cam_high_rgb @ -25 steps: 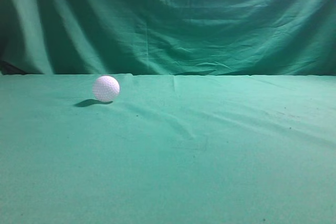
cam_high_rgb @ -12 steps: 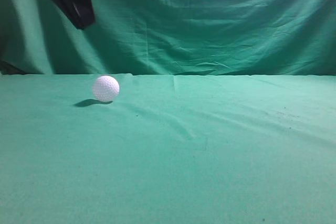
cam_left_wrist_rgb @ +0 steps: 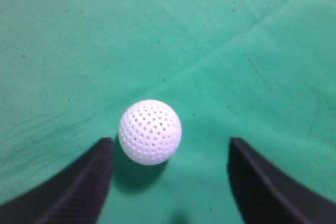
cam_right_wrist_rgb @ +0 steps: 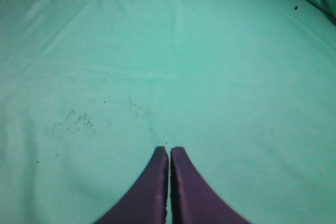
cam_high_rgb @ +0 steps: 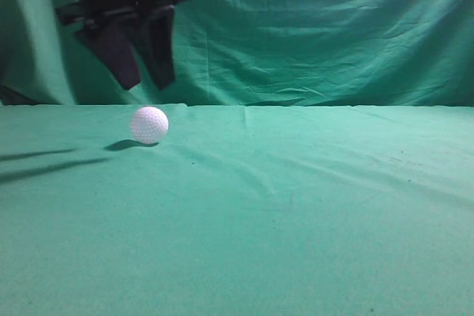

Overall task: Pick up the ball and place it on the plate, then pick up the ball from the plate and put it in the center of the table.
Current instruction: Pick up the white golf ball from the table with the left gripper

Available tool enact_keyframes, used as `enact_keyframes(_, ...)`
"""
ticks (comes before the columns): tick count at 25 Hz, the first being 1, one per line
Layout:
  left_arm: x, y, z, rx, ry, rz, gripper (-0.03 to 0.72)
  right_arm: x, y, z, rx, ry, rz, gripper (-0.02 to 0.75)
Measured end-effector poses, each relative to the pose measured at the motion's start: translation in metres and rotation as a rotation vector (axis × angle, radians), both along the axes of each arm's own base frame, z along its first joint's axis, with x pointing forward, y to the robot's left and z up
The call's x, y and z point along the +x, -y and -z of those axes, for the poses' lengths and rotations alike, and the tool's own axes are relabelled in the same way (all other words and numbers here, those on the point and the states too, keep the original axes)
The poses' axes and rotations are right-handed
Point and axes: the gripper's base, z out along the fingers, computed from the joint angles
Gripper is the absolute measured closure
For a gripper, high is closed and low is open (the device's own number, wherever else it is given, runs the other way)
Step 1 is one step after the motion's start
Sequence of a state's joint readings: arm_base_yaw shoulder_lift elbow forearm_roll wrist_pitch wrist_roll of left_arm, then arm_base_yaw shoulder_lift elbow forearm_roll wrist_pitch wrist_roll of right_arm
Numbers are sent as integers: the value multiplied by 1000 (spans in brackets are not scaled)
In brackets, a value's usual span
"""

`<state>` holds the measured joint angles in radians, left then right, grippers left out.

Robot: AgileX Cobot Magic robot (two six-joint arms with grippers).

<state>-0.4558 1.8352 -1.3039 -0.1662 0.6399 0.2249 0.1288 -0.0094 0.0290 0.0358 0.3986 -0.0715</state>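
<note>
Green cloth table point(cam_high_rgb: 311, 205), green drape behind. Ball point(cam_high_rgb: 149, 124) at left rear on cloth, no plate seen. Left gripper point(cam_high_rgb: 144, 83) above ball, spread wide. Right gripper point(cam_right_wrist_rgb: 169, 182) pressed closed, empty. Risk: ball off-centre toward one finger point(cam_left_wrist_rgb: 79, 187), likely nudged, rolled away.

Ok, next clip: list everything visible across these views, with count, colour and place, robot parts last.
ball: one, white, dimpled, on the table left of centre, untouched
table cloth: one, green, covering the table
backdrop: one, green wrinkled fabric, behind the table
plate: none visible in any view
left gripper: one, black, open, hovering above the ball with fingers apart
right gripper: one, dark purple, fingers together, over bare cloth, seen only in the right wrist view
</note>
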Motion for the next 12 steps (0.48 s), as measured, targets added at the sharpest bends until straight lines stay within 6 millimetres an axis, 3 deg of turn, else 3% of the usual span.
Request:
enact_keyframes(2,5,2,7,-16,-2,-39,158,0,0,0,0,0,0,738)
enact_keyframes(5,12,4,18,-13,8,-57,31,0,0,0,0,0,0,738)
enact_keyframes(9,18,6,32,8,-10,-53,42,0,0,0,0,0,0,738)
enact_keyframes(10,20,7,34,10,-13,-53,112,0,0,0,0,0,0,738)
enact_keyframes(12,23,8,40,16,-21,-52,118,0,0,0,0,0,0,738)
